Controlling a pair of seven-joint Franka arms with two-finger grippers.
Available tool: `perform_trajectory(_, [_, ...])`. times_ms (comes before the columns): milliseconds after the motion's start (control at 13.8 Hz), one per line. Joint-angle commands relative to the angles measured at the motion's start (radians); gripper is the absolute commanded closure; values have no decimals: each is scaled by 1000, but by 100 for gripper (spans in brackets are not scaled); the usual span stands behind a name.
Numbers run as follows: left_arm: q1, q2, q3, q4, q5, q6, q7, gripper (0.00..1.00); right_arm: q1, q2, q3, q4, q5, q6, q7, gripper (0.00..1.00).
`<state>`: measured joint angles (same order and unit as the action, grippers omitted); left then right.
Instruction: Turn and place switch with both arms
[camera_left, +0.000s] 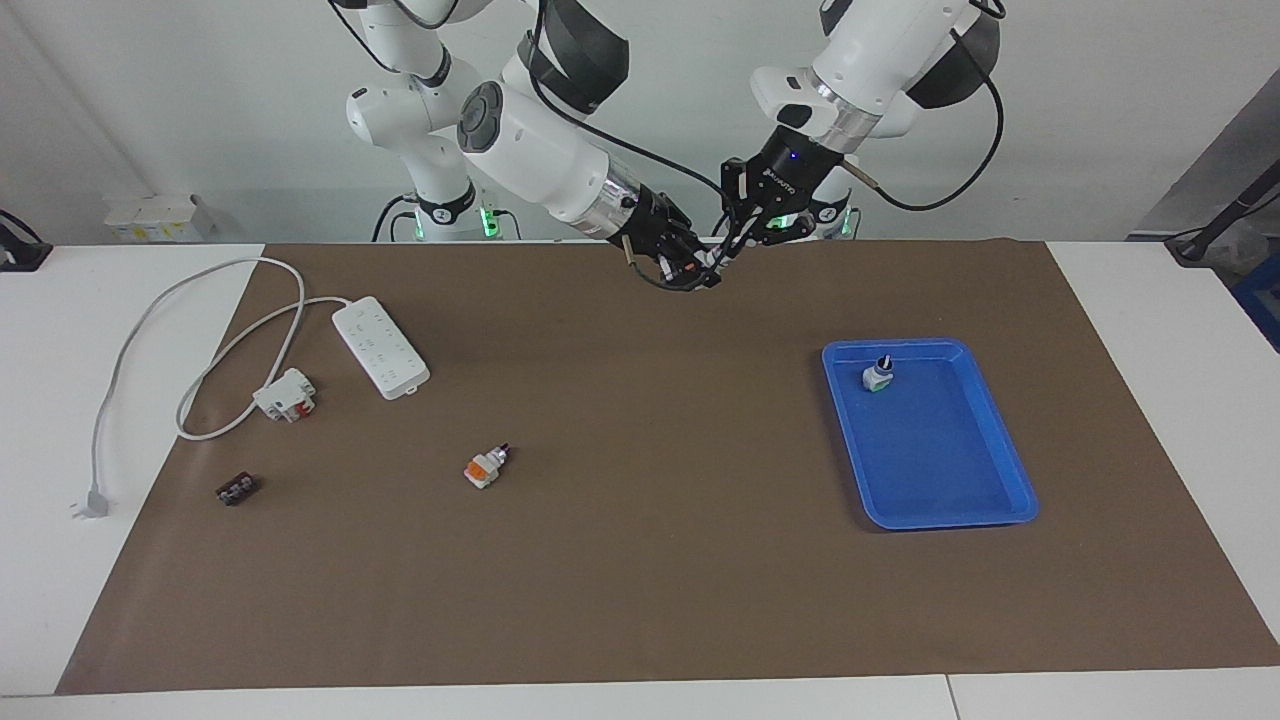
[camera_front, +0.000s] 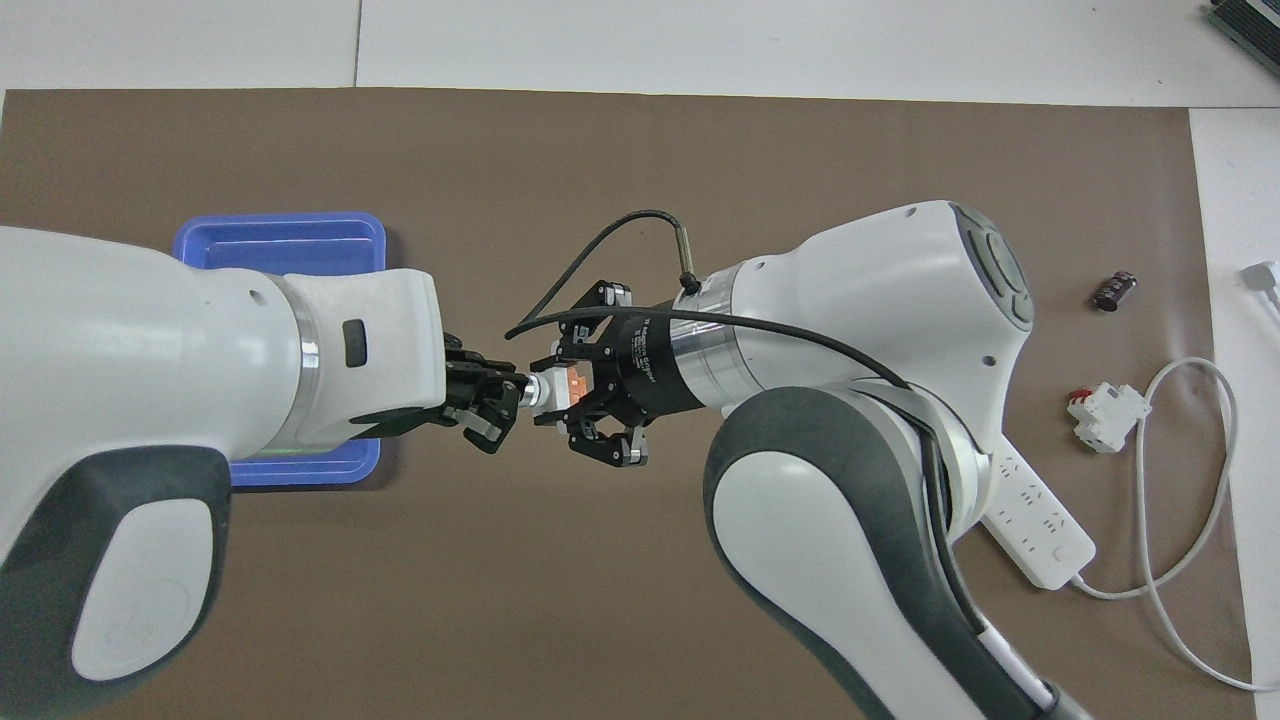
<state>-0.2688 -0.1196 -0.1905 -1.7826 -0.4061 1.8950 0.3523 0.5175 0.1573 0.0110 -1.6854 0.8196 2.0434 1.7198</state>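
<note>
The switch (camera_front: 562, 384), with a white body, orange section and silver collar, is held in the air between both grippers over the middle of the mat. My right gripper (camera_front: 552, 390) is shut on its body. My left gripper (camera_front: 505, 400) meets it end-on and is shut on its knob end. In the facing view the right gripper (camera_left: 698, 272) and the left gripper (camera_left: 728, 250) touch tips around the switch (camera_left: 711, 262), which is mostly hidden. A second orange-and-white switch (camera_left: 487, 466) lies on the mat, hidden under the right arm in the overhead view.
A blue tray (camera_left: 930, 520) toward the left arm's end holds a green-base switch (camera_left: 877, 375). Toward the right arm's end lie a white power strip (camera_left: 380, 347) with its cable, a white-and-red block (camera_left: 286, 394) and a small black part (camera_left: 237, 489).
</note>
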Motion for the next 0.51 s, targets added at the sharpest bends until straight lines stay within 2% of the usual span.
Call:
perform_trajectory(0, [0, -15, 2, -31, 38, -17, 16, 100, -16, -22, -3, 4, -10, 11, 17, 100])
perform_trajectory(145, [-1, -15, 5, -34, 39, -10, 19, 100, -17, -22, -3, 4, -10, 9, 17, 100])
perform_trajectory(217, [0, -15, 3, -37, 39, -1, 22, 100, -17, -24, -5, 4, -11, 8, 15, 94])
perform_trajectory(289, [2, -15, 5, -38, 44, 5, 22, 100, -17, -25, -5, 4, -25, 5, 11, 72])
perform_trajectory(362, [2, -15, 5, -38, 47, 7, 22, 100, -16, -33, -3, 4, -67, 4, 8, 57])
perform_trajectory(434, [3, -15, 5, -40, 49, 13, 22, 100, -13, -41, -2, 4, -113, 4, 1, 7])
